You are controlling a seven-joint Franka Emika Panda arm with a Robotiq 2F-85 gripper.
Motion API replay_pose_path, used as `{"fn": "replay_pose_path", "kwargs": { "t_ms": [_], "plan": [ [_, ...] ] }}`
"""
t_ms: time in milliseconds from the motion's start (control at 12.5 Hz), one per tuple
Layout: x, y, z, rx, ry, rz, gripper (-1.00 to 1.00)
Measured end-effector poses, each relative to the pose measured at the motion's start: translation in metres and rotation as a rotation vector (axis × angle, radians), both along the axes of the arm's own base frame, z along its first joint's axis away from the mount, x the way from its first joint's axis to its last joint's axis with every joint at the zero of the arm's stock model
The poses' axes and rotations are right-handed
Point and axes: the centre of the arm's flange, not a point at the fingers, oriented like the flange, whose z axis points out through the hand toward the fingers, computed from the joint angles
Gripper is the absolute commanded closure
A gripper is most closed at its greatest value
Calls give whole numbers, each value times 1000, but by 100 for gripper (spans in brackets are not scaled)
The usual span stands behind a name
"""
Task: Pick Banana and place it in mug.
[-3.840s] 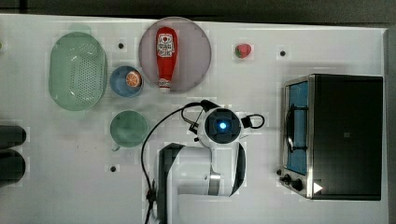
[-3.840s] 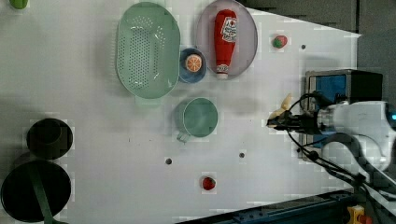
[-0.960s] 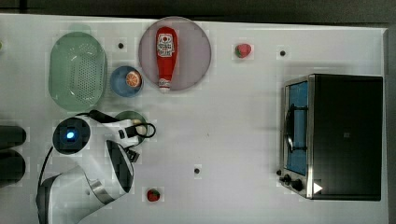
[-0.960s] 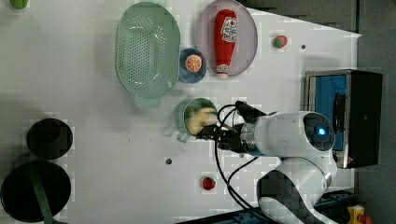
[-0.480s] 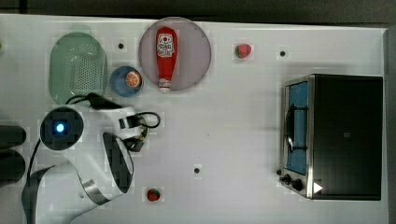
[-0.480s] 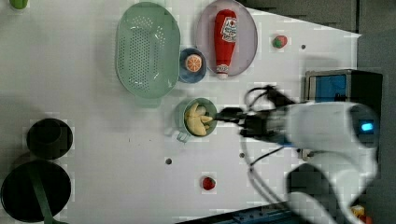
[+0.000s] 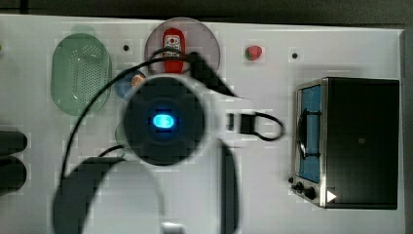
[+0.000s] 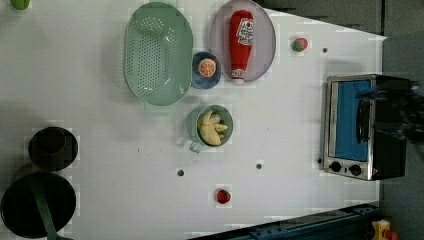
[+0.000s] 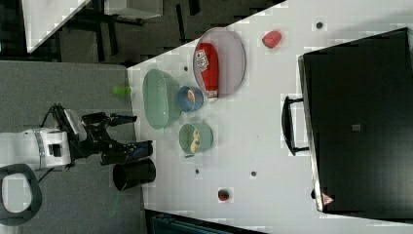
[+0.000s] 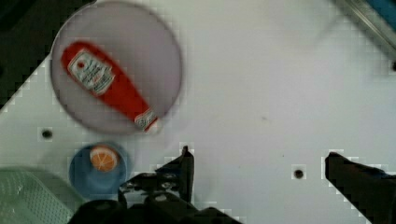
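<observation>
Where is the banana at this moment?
In the left view, the banana lies inside the mug, just below the colander and the blue bowl, near the table's middle.

arm (image 9: 39, 151): raised | claw (image 10: 259, 175): fingers wide apart, empty
</observation>
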Motion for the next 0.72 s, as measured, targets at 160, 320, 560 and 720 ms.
{"fn": "replay_pose_path", "kwargs": {
  "t_ms": [160,320,560,720],
  "plan": [
    [-16,-36,6,21,101,-77,-100],
    [-23,-73,15,44,112,-147,-100],
    [-25,-101,31,39,89,-173,-100],
    [-29,-101,28,40,116,-163,-100]
  ]
}}
